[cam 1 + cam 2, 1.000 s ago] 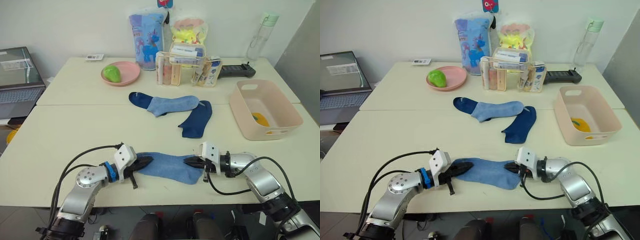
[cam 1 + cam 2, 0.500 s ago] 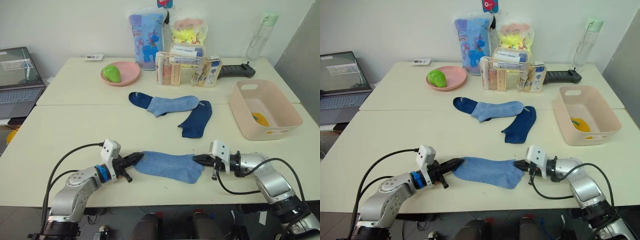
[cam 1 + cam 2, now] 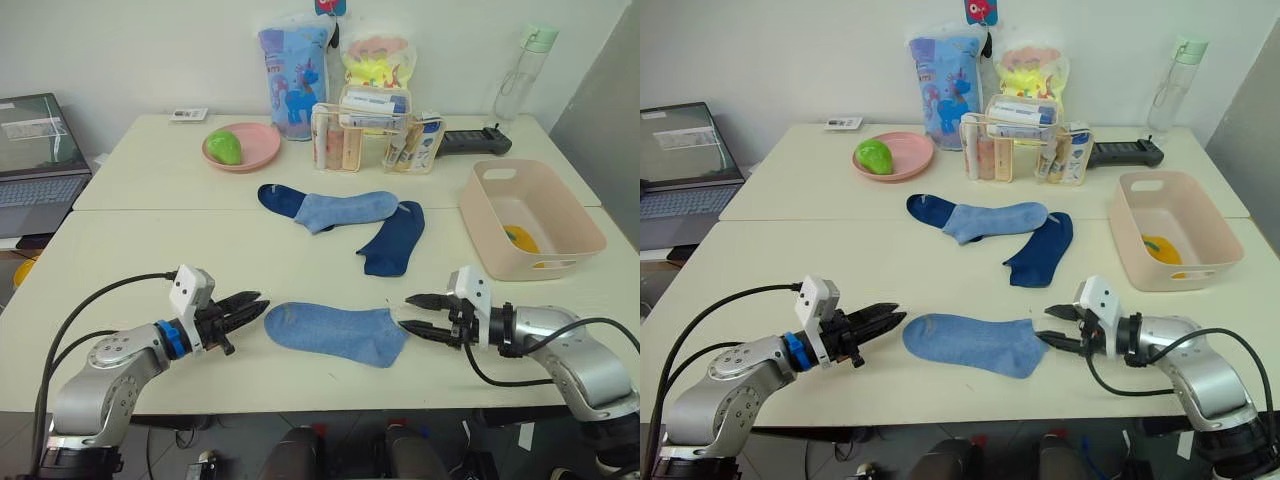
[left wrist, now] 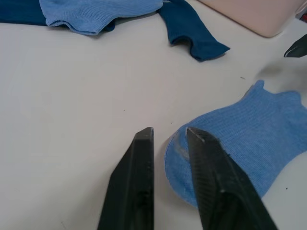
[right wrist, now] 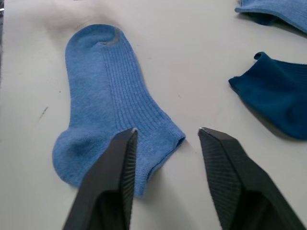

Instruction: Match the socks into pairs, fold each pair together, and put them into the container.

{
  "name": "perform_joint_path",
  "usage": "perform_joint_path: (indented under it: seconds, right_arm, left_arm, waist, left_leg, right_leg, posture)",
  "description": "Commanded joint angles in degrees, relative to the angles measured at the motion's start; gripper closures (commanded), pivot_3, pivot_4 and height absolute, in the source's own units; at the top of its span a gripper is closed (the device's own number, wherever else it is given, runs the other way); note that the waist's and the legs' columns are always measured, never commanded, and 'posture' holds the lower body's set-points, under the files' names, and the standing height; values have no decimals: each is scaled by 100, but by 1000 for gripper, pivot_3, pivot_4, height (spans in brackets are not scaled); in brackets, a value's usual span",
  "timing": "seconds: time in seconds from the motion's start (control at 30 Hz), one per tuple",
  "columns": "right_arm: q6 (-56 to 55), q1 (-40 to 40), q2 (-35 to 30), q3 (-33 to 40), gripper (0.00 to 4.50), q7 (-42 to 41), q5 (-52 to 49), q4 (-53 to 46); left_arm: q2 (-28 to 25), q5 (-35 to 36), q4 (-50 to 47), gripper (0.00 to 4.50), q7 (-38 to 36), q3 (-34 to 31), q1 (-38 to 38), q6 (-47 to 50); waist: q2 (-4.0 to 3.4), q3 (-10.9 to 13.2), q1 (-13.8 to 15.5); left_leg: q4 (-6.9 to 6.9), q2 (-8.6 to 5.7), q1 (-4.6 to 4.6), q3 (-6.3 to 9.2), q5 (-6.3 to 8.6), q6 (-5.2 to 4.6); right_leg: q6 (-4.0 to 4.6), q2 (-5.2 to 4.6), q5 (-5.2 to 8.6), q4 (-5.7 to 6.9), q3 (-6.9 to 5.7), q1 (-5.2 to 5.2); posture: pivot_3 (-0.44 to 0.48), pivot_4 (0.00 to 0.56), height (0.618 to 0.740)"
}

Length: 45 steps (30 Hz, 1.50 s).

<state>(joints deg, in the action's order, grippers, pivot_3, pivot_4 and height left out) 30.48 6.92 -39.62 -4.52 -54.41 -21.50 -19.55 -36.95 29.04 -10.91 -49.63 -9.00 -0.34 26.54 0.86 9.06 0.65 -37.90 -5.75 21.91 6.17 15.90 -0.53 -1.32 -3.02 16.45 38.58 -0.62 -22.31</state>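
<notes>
Both arms are silver metal with rounded joints and loose black cables. Each wrist carries a white box. The left gripper [image 3: 245,308] has a blue ring behind its black pointed fingers [image 4: 132,191].

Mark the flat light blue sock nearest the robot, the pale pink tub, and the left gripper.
flat light blue knit sock [image 3: 335,331], left eye view, mid-foot.
pale pink rectangular plastic tub [image 3: 500,265], left eye view, front wall.
left gripper [image 3: 262,302], left eye view, between fingertips.

Left end effector [image 4: 169,136] parted beside light blue sock [image 4: 240,139].

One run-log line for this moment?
left hand: open, empty | right hand: open, empty | light blue sock: flat between hands | container: yellow inside
</notes>
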Motion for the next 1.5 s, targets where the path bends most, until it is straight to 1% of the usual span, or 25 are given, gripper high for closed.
perform_joint_path:
  seconds: [0.03,0.2,0.37,0.4,0.43,0.53,0.57,0.6,0.63,0.8,0.93,1.07,1.27,1.3,1.33,1.4,1.43,1.5]
  right_arm:
    - [133,-185,-67,9,1895,119,-24,-279]
    - [162,-379,-95,-159,1895,133,46,-280]
    - [337,-230,57,-209,1895,238,-54,-204]
    - [358,-215,68,-210,2269,237,-67,-204]
    - [368,-205,63,-221,2428,208,-73,-203]
    - [379,-217,40,-257,3510,145,-78,-188]
    - [390,-222,30,-259,3943,125,-90,-193]
    - [398,-225,22,-254,4279,112,-100,-196]
    - [415,-224,10,-238,4467,97,-114,-194]
    - [416,-155,-51,-146,4467,17,-134,-83]
    - [390,59,-124,-40,4467,-44,-102,195]
    - [184,152,-232,-137,4467,-113,89,451]
    - [102,161,-198,-113,4467,-109,82,523]
    - [87,149,-191,-100,4072,-94,84,520]
    - [82,139,-188,-90,3844,-86,82,517]
    - [89,127,-196,-87,3122,-95,67,514]
    - [100,115,-194,-41,2831,-93,28,506]
    - [33,113,-192,65,2074,-45,18,515]
  left_arm:
    - [-9,-337,213,2732,-82,246,74,-332]
    - [-14,-438,349,2732,-152,344,24,-424]
    - [-48,-484,437,2732,-235,353,33,-471]
    - [-46,-476,419,3113,-251,342,21,-464]
    - [-52,-468,394,3272,-279,339,-1,-453]
    - [-64,-435,266,4281,-349,332,-174,-422]
    - [-60,-404,213,4500,-354,316,-231,-397]
    - [-54,-365,159,4500,-351,296,-281,-361]
    - [-39,-290,79,4500,-338,264,-338,-288]
    - [39,-46,-331,4500,-192,223,-638,21]
    - [292,270,-909,4500,202,202,-879,436]
    - [348,224,-1022,4500,366,203,-937,514]
    - [209,235,-970,4500,350,38,-1038,510]
    - [184,251,-966,4119,331,3,-1059,512]
    - [161,266,-966,3912,312,-24,-1074,517]
    - [131,284,-969,3243,294,-45,-1086,533]
    - [91,265,-923,2969,259,-75,-1082,506]
    - [23,263,-836,2278,220,-153,-1017,499]
  waist:
    - [0,0,10]
    - [1,0,12]
    - [1,0,12]
    - [1,0,12]
    - [1,0,13]
    - [1,0,11]
    - [1,0,11]
    - [1,0,14]
    - [1,0,15]
    - [1,0,16]
    - [1,1,18]
    - [1,1,36]
    - [1,1,35]
    - [1,1,35]
    - [0,1,37]
    - [1,1,41]
    - [1,1,41]
    - [0,1,42]
  left_leg:
    - [0,0,1,0,0,0]
    - [1,1,1,0,1,-1]
    - [0,1,2,0,1,-2]
    - [0,1,2,1,1,-2]
    - [0,1,2,1,1,-2]
    - [1,1,2,0,1,-2]
    - [1,1,2,0,2,-2]
    - [1,1,2,1,2,-2]
    - [2,1,2,1,2,-2]
    - [2,1,2,1,2,-3]
    - [1,1,2,0,3,-4]
    - [1,1,2,1,2,-4]
    - [2,1,2,0,2,-3]
    - [2,2,2,0,2,-3]
    - [2,2,2,0,2,-3]
    - [2,2,3,0,3,-3]
    - [2,1,3,-1,3,-3]
    - [2,2,3,0,3,-3]
  right_leg:
    - [0,0,0,-1,0,0]
    - [0,0,0,-1,0,-1]
    - [0,0,0,-1,0,-1]
    - [0,0,0,-1,0,-1]
    - [0,0,0,-1,0,-1]
    - [0,0,0,-2,0,-1]
    - [0,0,0,-2,0,-1]
    - [0,0,0,-2,0,-1]
    - [0,0,0,-3,0,-1]
    - [-1,0,0,-4,0,0]
    - [-1,0,1,-4,1,0]
    - [-1,0,1,-4,-1,0]
    - [-1,0,1,-5,0,0]
    - [0,0,1,-5,0,0]
    - [0,0,1,-5,-1,0]
    - [0,0,1,-5,-1,0]
    - [0,0,1,-6,0,0]
    - [0,0,1,-6,-1,0]
  posture:
    - [0,150,740]
    - [0,150,740]
    - [0,150,740]
    - [0,150,740]
    - [0,150,740]
    - [0,150,740]
    - [0,150,740]
    - [0,150,740]
    - [0,150,740]
    - [0,150,740]
    - [0,150,740]
    - [0,150,740]
    - [0,150,740]
    - [0,150,740]
    - [0,150,740]
    - [0,150,740]
    - [0,150,740]
    - [0,150,740]
